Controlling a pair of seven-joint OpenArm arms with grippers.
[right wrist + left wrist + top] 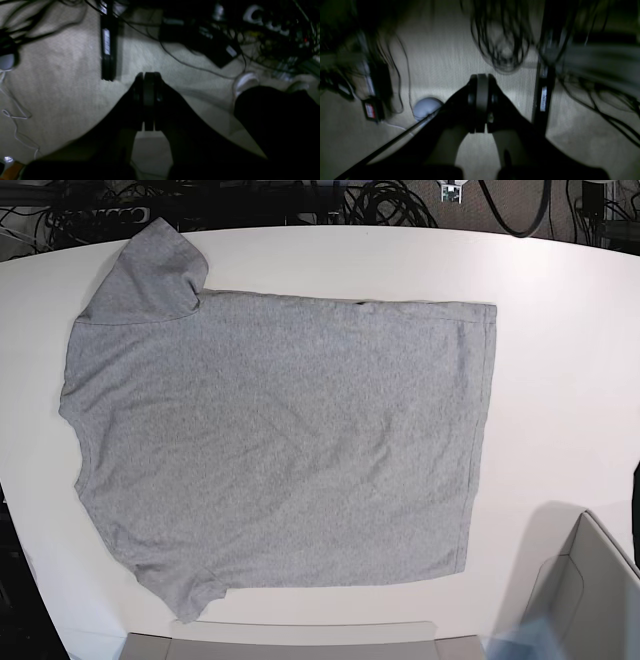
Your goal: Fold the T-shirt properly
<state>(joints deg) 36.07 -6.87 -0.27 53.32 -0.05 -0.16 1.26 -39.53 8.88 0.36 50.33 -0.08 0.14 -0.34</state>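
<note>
A: Since the T-shirt (275, 445) lies fully spread on the white table (560, 380), plain side up, I judge no fold is made yet. Correct?

B: Yes, I think so. Both sleeves are out at the base view's left side, the hem is at its right, approx. straight. Only small wrinkles, and the lower sleeve is a bit bunched. Lettering is not visible, so prob. it faces down.

A: And the arms? I see none of them over the table.

B: Neither is in the base view. The wrist cams look down at carpet and cables (195, 65), not at the cloth. The left gripper (481, 100) has its jaws pressed together, nothing between them. The right gripper (147, 100) is the same: jaws closed, empty.

A: So everything is left to do?

B: As far as pics show, yes: sleeves in, sides over, then the halving. First both arms must come over the table and open.

A: The grey box (590, 580) at the corner, does it matter?

B: It is apart from the shirt; I cannot tell its use.
</note>
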